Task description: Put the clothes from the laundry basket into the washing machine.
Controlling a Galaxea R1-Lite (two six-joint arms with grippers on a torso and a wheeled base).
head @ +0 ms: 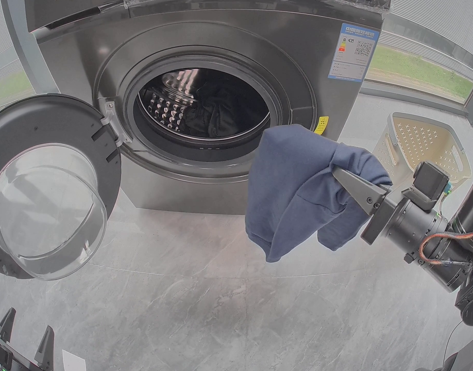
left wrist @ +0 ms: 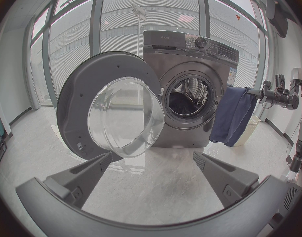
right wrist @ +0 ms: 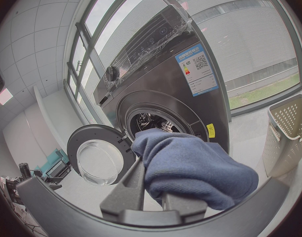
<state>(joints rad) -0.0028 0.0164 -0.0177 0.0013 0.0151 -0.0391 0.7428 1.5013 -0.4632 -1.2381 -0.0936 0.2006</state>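
Right tool (head: 342,176) pinches the blue garment (head: 293,181) — it hangs down; the drum (head: 205,109) lies just ahead, leftward. Left tool (head: 29,325) spread, farther off.

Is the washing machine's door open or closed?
Open. The door is swung out to the side, and dark clothes show inside the drum.
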